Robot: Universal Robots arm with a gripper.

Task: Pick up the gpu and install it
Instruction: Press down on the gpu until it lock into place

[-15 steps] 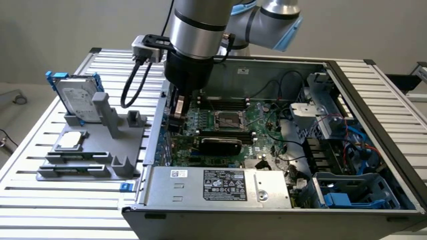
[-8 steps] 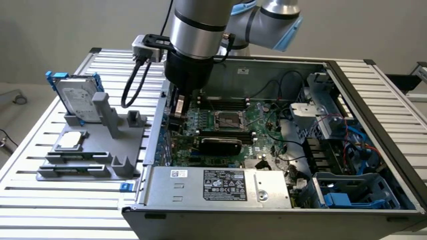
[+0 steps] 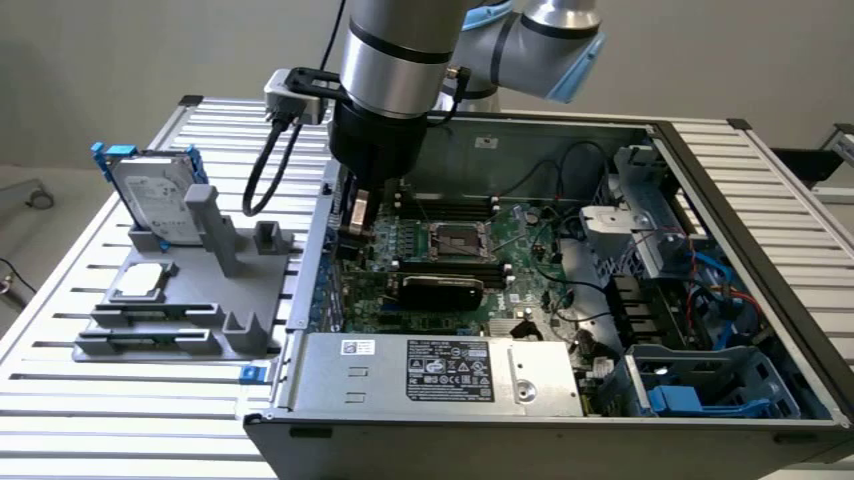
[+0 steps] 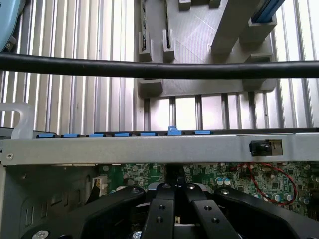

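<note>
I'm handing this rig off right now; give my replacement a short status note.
Claw: shut, low inside the open silver computer case, by its wall on the exterior view's left; unclear whether it grips anything.
Gpu: a black rounded-shroud expansion card stands on the green motherboard, apart from the claw.
Grey holder: carries the blue-framed silver hard drive.
Done: card off the holder.
Left: seating unconfirmed.

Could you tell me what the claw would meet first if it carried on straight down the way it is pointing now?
Most likely the green motherboard inside the open computer case. The shut claw points down by the case's wall on the exterior view's left, though depth is unclear.
</note>
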